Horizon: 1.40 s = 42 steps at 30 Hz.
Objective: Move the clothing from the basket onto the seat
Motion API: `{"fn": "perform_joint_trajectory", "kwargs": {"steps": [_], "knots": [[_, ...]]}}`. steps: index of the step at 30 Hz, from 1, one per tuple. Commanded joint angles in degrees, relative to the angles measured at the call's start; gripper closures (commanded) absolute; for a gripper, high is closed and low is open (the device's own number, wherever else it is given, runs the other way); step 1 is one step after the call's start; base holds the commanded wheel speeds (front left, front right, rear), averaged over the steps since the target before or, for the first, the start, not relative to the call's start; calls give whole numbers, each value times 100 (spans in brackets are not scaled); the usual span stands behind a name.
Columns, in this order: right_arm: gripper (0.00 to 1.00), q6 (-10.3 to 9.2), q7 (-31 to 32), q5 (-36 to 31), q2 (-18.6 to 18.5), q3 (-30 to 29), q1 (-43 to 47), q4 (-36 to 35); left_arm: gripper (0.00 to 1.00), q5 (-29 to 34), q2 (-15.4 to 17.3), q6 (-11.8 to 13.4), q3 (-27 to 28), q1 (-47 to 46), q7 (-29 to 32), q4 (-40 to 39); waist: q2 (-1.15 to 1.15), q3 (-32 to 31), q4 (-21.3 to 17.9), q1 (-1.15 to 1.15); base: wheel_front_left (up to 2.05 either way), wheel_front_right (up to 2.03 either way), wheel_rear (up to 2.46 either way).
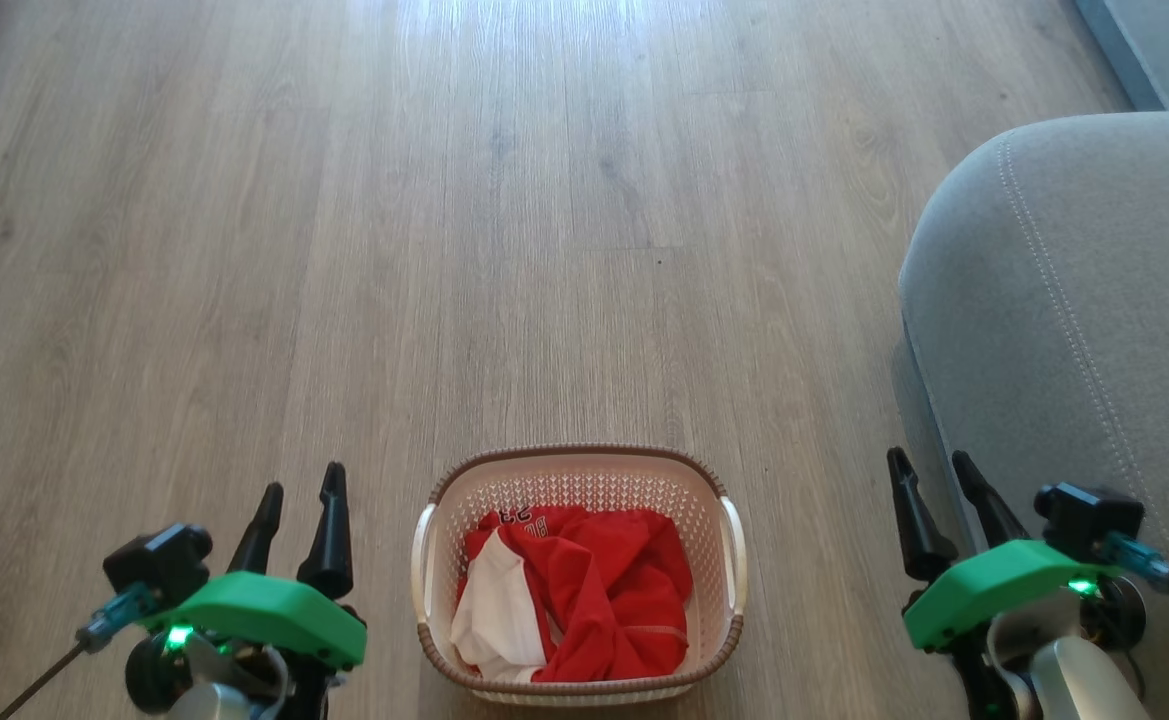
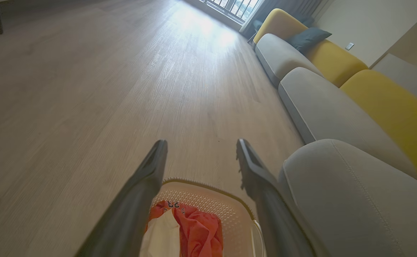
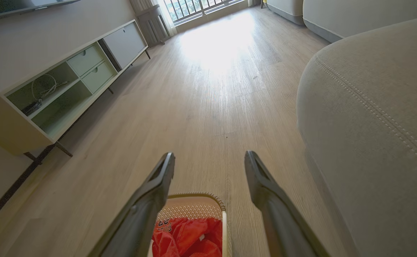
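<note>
The cream basket [image 1: 584, 470] with a brown rim stands on the wooden floor at the bottom centre of the head view, and red and white clothing [image 1: 584, 600] lies crumpled inside it. The grey seat [image 1: 1074, 300] rises on the right of the basket. My left gripper [image 1: 302, 485] hangs open to the basket's left, nothing between its fingers. My right gripper [image 1: 932, 458] hangs open to the basket's right, close to the seat's front. In the wrist views the basket [image 2: 212, 200] [image 3: 194, 205], the clothing [image 2: 197, 232] [image 3: 190, 237] and the seat [image 2: 354, 200] [image 3: 372, 117] lie below and beside the open left gripper [image 2: 201, 142] and right gripper [image 3: 210, 153].
Bare wooden floor [image 1: 504, 220] stretches ahead of the basket. A low media cabinet [image 3: 69, 82] with open shelves lines the left wall. More grey and yellow sofa sections [image 2: 322, 89] run along the right side toward a bright window.
</note>
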Motion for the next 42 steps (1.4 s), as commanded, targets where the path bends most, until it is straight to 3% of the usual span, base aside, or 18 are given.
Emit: {"fn": "perform_joint_trajectory", "kwargs": {"steps": [1,22,38,42], "knots": [[0,-1,-97,-213,-116,130,-326,-138,0,207,61,22,103,-198,-101,-221,0,1,1,0,0,0,0],[0,-1,-471,-1155,-89,306,-371,177,0,1757,73,158,62,-178,-470,-214,0,36,-43,0,0,0,0],[0,-1,-742,-1840,-80,375,-457,254,0,2594,81,158,30,-213,-738,-9,0,62,-65,0,0,0,0],[0,-1,-753,-1691,-81,405,-460,275,0,2417,82,116,63,-221,-750,63,0,55,-60,0,0,0,0]]}}
